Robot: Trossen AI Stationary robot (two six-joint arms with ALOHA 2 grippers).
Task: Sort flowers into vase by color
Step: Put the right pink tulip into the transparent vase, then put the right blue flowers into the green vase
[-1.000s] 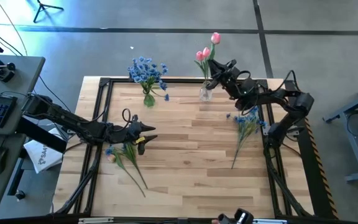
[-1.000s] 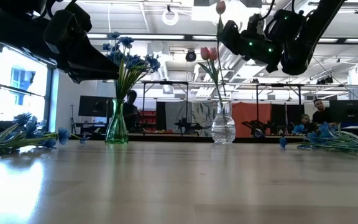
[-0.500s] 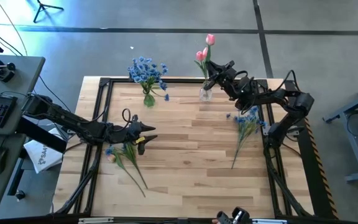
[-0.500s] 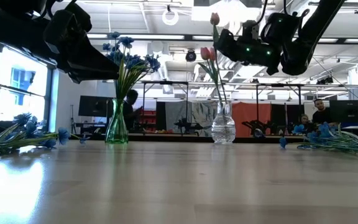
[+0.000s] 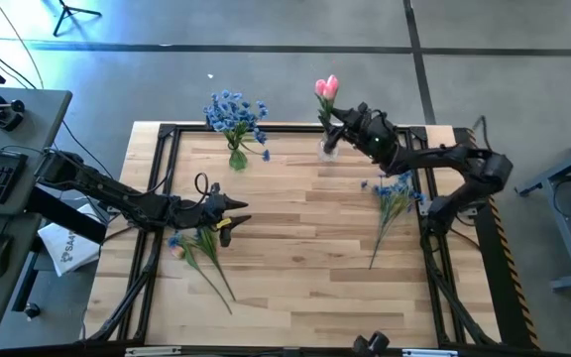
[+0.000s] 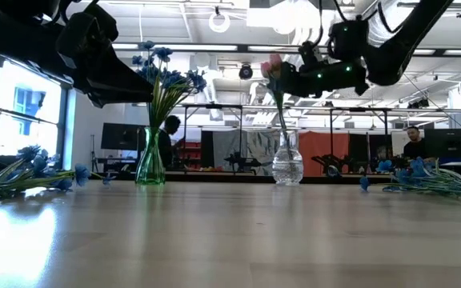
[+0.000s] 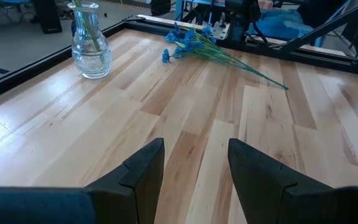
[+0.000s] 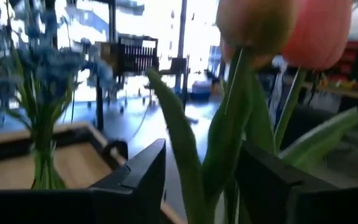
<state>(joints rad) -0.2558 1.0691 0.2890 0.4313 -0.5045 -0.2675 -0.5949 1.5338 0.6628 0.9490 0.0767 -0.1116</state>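
A wooden table (image 5: 295,248) stands in a workshop hall; no writing is readable. The right gripper (image 5: 337,121), fingers apart, hangs over the clear vase (image 5: 329,149) around the pink tulips (image 5: 325,88). The left gripper (image 5: 234,211), fingers apart, hovers beside loose flowers (image 5: 198,250). More blue flowers (image 5: 397,198) lie near the right arm.

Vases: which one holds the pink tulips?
The clear vase at the back edge, under the right gripper. The green vase, farther left, holds blue flowers.
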